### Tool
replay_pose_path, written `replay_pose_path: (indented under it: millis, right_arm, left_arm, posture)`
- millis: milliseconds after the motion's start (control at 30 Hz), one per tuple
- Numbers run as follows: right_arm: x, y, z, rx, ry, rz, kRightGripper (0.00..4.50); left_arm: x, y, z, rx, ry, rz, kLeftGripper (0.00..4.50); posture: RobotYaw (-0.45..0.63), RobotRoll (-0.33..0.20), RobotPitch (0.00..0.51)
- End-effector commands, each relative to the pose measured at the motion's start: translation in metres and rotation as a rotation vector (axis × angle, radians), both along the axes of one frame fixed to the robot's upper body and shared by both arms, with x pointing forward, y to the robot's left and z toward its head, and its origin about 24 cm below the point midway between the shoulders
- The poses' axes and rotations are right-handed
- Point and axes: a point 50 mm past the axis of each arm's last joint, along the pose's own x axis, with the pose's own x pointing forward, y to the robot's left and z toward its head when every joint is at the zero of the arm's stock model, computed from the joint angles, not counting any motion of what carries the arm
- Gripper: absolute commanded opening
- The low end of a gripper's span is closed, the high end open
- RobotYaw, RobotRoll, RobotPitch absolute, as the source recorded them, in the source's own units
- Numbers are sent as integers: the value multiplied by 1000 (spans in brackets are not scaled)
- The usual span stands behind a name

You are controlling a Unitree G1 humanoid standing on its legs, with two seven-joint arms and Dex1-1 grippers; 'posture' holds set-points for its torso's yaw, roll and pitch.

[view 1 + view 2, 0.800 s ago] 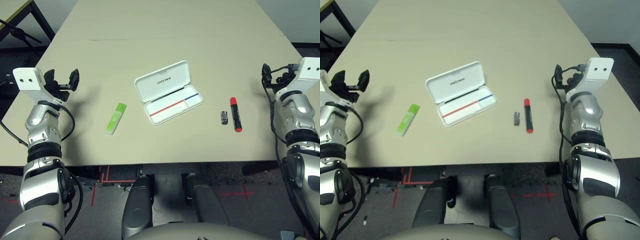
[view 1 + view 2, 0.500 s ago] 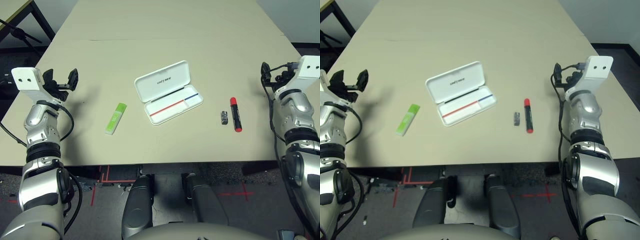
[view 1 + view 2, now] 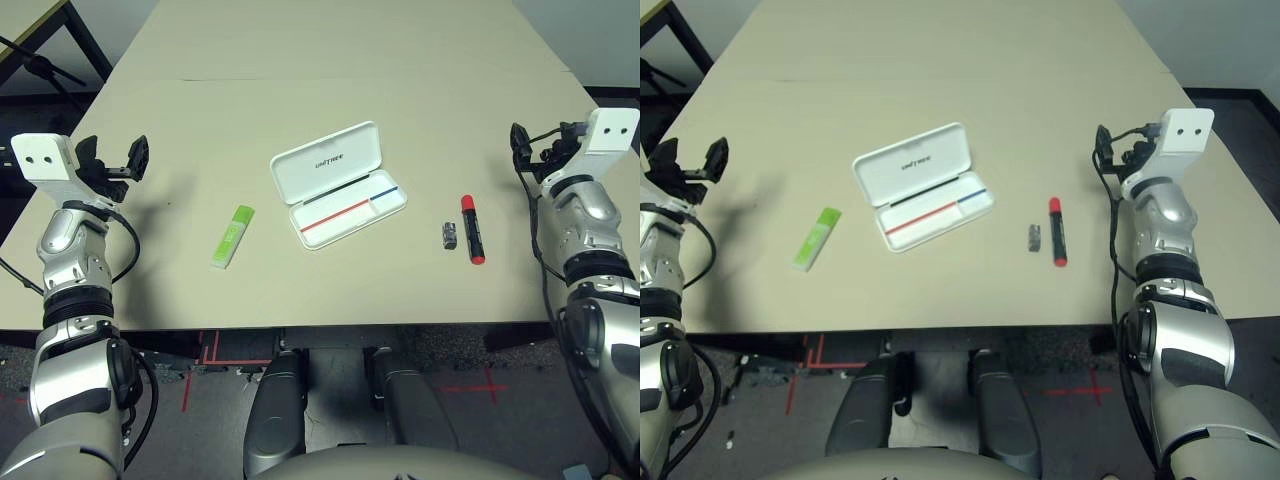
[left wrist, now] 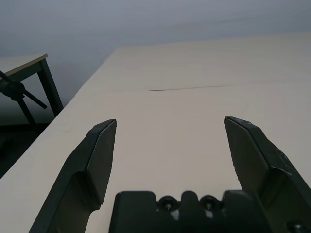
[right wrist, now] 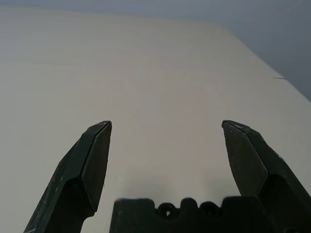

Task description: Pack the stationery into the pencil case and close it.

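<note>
White pencil case (image 3: pixel 338 185) lies open mid-table (image 3: pixel 330 80). Green highlighter (image 3: pixel 232 237) to its left; grey metallic piece (image 3: pixel 448 235) beside red-black marker (image 3: pixel 471 229) to right. Left gripper (image 3: pixel 112 163), right gripper (image 3: pixel 535 150) spread wide, empty, at table sides.

Desk (image 3: pixel 330 80): smooth matt beige laminate with one fine seam line across the far part. Pencil case (image 3: pixel 337 184): white hard plastic, smooth, slight sheen. Highlighter (image 3: pixel 231 237): light-green plastic, smooth. Marker pen (image 3: pixel 471 229): red-and-black plastic, glossy. Small piece (image 3: pixel 448 235): dark grey, metallic look. Gripper fingers (image 4: pixel 99 160): black matt plastic. Forearms (image 3: pixel 68 250): silver, polished metallic finish.
</note>
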Motion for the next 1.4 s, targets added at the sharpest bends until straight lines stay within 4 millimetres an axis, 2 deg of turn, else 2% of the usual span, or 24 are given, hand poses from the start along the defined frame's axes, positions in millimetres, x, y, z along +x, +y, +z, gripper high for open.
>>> replay_pose_path:
  millis: [33,200,333,500,667,800,1000,1200,1400]
  right_arm:
    - [-1,1,16,-80,47,151,4500]
    - [-14,5,20,-220,188,425,4500]
    - [-25,6,21,-292,313,555,4500]
    - [-35,7,17,-358,458,647,4500]
    - [-39,8,15,-370,517,679,4500]
    - [-38,11,11,-382,550,697,4500]
    - [-33,16,8,-392,571,714,4500]
    - [-28,19,7,-407,568,719,4500]
    - [-26,21,6,-417,560,724,4500]
  left_arm:
    - [-3,2,-2,0,11,-2,4461]
    - [2,-7,-2,13,16,-40,4461]
    - [3,-15,-1,41,29,-96,4461]
    - [2,-28,3,75,38,-190,4461]
    - [-8,-41,13,120,44,-299,4461]
    - [-30,-73,30,196,75,-549,4461]
    - [-57,-130,31,301,233,-873,4461]
    - [-61,-166,21,354,317,-1014,4461]
    - [-54,-183,5,413,377,-1071,4461]
  posture:
    - [0,0,151]
    - [-6,0,146]
    - [-9,0,148]
    - [-2,0,149]
    - [13,0,147]
    - [39,0,144]
    - [60,0,145]
    - [70,0,141]
    - [64,0,135]
